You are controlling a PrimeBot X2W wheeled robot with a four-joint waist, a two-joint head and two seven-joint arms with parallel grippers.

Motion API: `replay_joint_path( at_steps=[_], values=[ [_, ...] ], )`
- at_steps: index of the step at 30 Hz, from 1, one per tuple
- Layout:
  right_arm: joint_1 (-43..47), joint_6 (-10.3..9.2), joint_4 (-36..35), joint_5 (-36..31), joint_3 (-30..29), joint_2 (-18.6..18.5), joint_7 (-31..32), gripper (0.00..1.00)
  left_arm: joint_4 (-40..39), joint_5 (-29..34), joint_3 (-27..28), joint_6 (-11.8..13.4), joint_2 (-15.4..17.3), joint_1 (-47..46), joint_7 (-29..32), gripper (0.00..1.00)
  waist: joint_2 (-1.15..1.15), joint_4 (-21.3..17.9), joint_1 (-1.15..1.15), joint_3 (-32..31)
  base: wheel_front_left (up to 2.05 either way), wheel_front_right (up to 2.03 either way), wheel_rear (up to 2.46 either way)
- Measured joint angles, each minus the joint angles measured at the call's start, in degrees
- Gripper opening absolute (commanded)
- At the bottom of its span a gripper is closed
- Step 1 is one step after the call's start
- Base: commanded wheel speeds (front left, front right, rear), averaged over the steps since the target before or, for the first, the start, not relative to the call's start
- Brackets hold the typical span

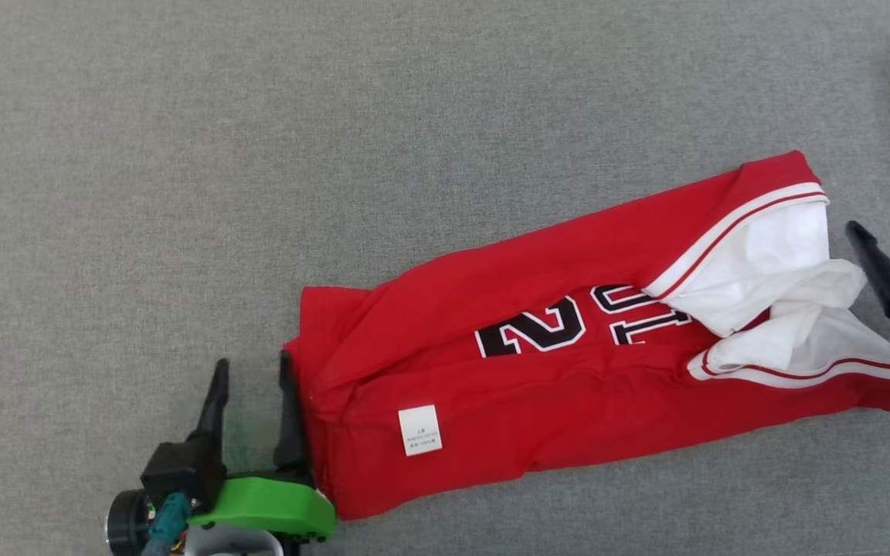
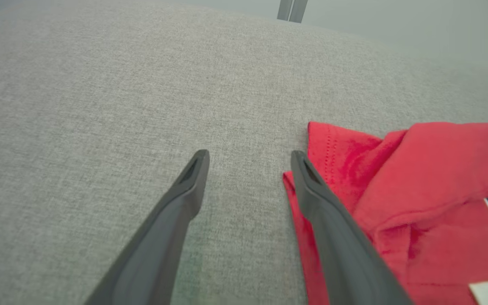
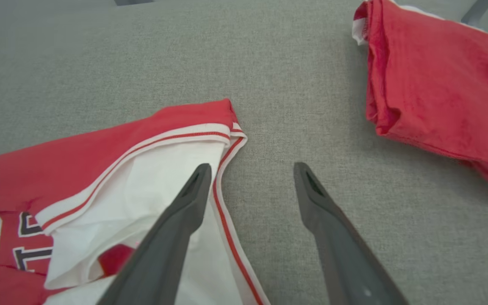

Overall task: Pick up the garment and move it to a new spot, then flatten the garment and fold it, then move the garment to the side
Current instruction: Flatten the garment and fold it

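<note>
Red jersey knit, the garment (image 1: 568, 386) lies as a long folded strip on the grey cloth surface (image 1: 182, 154), running from the near left to the farther right. It looks light and limp. It would sag if lifted from the middle, so the corners of its two short ends seem the best places to pinch.

At the near left, the left gripper (image 1: 253, 359) is spread wide and holds nothing. Its inner finger sits right at the strip's red end, though contact cannot be told. Farther right, the right gripper (image 1: 883, 224) is equally spread and empty, with one finger over the white-lined end. Beyond it, at the far right, a second red garment (image 3: 439, 84) lies well apart.
</note>
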Motion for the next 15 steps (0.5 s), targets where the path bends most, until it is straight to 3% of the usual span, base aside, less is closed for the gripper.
replay_joint_path(
  at_steps=[6, 15],
  values=[
    [-3.49, 0.00, 7.62, -4.12, 3.43, 1.80, 5.22, 1.00, -2.33, 4.87, 1.10, -1.57, -3.81, 0.12, -0.68, 1.00, 0.00, 2.27, 0.00, 1.15, 0.00, 0.00, 0.00],
    [3.37, -0.02, 5.91, 6.09, 4.98, -0.27, 8.96, 1.00, -4.83, 7.55, 6.64, -4.59, -6.02, 6.40, -0.73, 1.00, 0.00, 5.00, 0.00, -1.16, 0.00, 0.00, 0.00]
  ],
)
